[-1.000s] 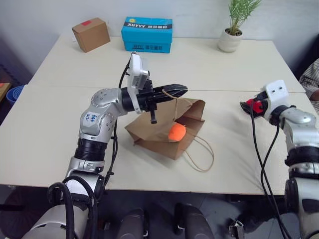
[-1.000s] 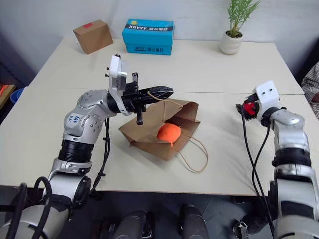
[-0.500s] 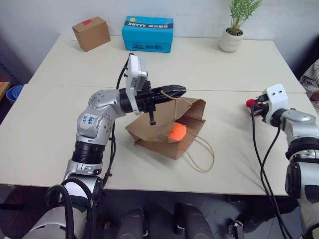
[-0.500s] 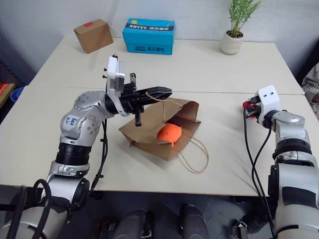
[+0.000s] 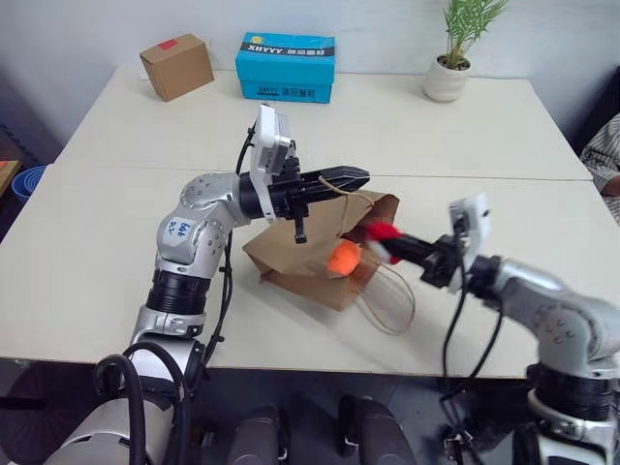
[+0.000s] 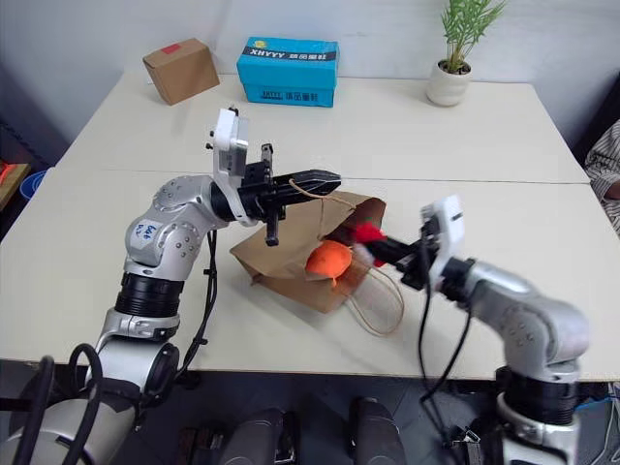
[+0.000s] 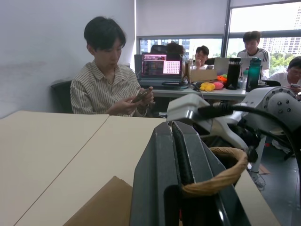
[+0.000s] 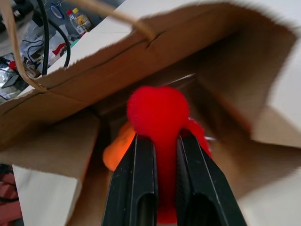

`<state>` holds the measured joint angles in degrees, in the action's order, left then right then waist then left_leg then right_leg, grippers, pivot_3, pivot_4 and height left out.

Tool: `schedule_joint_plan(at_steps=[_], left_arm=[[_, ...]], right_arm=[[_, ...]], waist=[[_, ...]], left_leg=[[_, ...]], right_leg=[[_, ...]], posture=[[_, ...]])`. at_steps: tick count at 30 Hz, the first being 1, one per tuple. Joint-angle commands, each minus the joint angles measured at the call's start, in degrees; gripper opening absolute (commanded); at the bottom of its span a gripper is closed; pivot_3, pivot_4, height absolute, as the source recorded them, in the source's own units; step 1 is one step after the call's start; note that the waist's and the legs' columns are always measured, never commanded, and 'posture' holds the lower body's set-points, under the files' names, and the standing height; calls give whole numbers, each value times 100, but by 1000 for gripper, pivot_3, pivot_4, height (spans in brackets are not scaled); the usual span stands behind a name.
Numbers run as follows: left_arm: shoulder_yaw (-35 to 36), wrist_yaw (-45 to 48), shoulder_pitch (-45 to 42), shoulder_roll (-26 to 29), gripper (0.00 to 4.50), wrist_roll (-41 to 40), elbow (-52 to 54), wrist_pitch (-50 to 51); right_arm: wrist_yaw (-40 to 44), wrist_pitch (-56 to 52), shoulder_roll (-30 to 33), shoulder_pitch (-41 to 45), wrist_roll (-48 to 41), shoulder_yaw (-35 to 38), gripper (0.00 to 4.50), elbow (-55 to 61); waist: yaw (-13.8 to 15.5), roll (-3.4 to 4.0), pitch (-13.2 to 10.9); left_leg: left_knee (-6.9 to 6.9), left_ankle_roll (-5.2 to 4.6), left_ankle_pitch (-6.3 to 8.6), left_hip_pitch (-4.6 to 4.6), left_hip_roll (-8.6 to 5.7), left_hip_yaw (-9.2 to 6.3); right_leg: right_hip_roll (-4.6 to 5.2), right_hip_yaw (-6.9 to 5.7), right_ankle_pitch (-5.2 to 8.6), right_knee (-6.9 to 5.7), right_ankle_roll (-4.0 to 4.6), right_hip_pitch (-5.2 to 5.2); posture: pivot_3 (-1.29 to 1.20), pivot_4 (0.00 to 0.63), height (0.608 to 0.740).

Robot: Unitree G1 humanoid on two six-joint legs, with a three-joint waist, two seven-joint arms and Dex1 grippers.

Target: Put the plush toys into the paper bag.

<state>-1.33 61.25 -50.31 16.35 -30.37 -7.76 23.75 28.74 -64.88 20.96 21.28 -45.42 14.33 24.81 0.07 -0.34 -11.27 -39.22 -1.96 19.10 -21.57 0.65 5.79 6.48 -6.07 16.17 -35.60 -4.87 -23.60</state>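
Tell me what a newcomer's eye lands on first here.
The red plush toy, clamped in the right pincer at the open mouth of the brown paper bag lying mid-table. The left pincer holds the bag's twine handle up, and the orange plush toy sits in the opening.

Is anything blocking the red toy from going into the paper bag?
Nothing visible. The left gripper holds the paper bag open by its handle; the red toy sits at the mouth, with the orange toy lying just inside.
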Motion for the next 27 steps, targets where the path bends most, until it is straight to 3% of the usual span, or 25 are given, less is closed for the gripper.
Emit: schedule_joint_plan(at_steps=[1, 7, 15, 19, 22, 27], left_arm=[[12, 81, -179, -42, 0, -108, 61, -22], [2, 248, -88, 14, 0, -233, 276, 197], [84, 257, -10, 54, 0, -288, 320, 237], [111, 230, -11, 40, 0, -297, 306, 210], [164, 152, -27, 37, 0, -258, 249, 128], [273, -36, -27, 35, 0, -252, 223, 75]], right_arm=[[-471, 425, -408, 138, 243, -474, 77, 131], [-422, 2226, -624, 455, 1722, -1713, 77, -635], [-1189, 3769, -1071, 801, 3284, -2211, 77, -2498], [-1145, 3990, -1168, 919, 3448, -2168, 77, -3068], [-879, 3852, -1120, 890, 3386, -2206, 1115, -2939], [-119, 2672, -581, 667, 2583, -1938, 2884, -1520]], waist=[[-8, 0, 0], [-18, 0, 0], [-37, 0, 0], [-46, 0, 0], [-40, 0, 0], [-17, 0, 0]], left_leg=[[1, 0, 0, 0, 0, 2], [1, -2, -1, 0, -5, 12], [2, -3, -1, 1, -3, 15], [2, -2, -1, 2, 1, 15], [2, -3, -1, 2, 1, 14], [2, -3, -1, 0, 1, 8]], right_leg=[[-4, 0, 0, 0, 0, -1], [-22, -1, 0, -3, 0, -7], [-22, 1, 0, -3, 0, -7], [-21, 9, 1, -4, 1, -7], [-18, 9, 1, -3, 1, -6], [-6, 8, 1, -2, 1, -6]], posture=[[0, 150, 740], [0, 150, 740], [0, 150, 740], [0, 150, 740], [0, 150, 740], [0, 150, 740]])
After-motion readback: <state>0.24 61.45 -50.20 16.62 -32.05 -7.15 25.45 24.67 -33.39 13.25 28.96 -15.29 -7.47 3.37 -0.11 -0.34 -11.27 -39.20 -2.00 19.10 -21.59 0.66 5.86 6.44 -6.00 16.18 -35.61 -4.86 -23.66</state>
